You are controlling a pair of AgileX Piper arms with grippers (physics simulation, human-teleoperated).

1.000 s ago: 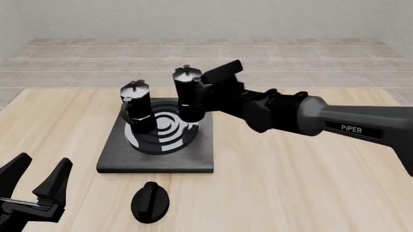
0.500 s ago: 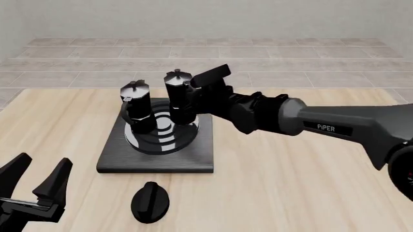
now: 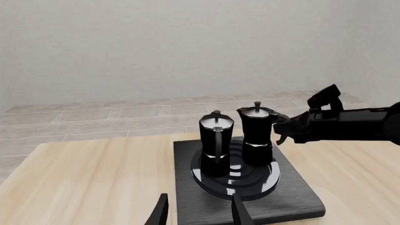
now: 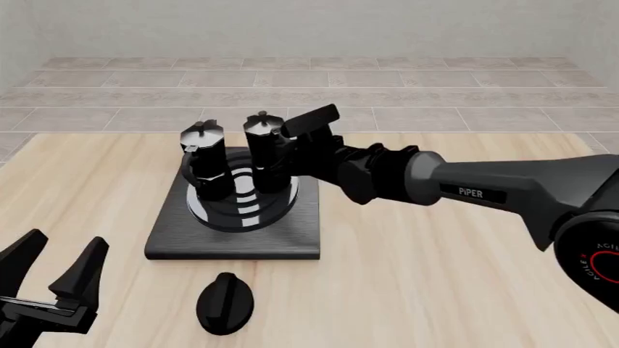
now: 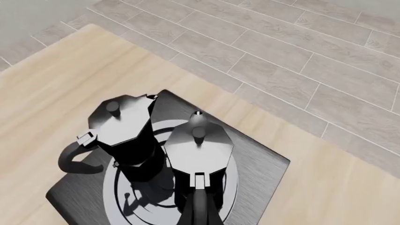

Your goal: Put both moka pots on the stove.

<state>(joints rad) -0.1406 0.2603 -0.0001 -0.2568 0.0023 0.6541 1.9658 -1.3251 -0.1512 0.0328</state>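
Presently we find both moka pots on the stove [image 4: 232,217], standing upright side by side on its silver-grey rings. The left pot [image 4: 205,163] sits toward the stove's left and far part, its looped handle turned to the near left. The right pot [image 4: 264,156] stands just beside it, the two bodies close; we cannot tell whether they touch. In the right wrist view both silvery lids show from above, each with its knob, and the right pot's handle runs straight back toward the camera.

The right gripper [image 4: 295,145] is at that handle, and the arm reaches in over the table [image 4: 435,275] from the right. One finger sticks up clear above the pot's lid level. From the left wrist view the fingers appear set about the handle, yet we cannot tell whether they grip it or stand slack around it.

The left gripper [image 4: 58,272] hangs at the near left corner, well apart from the stove, its jaws spread wide and holding nothing.

A flat black oval knob [image 4: 225,303] lies on the table just in front of the stove.
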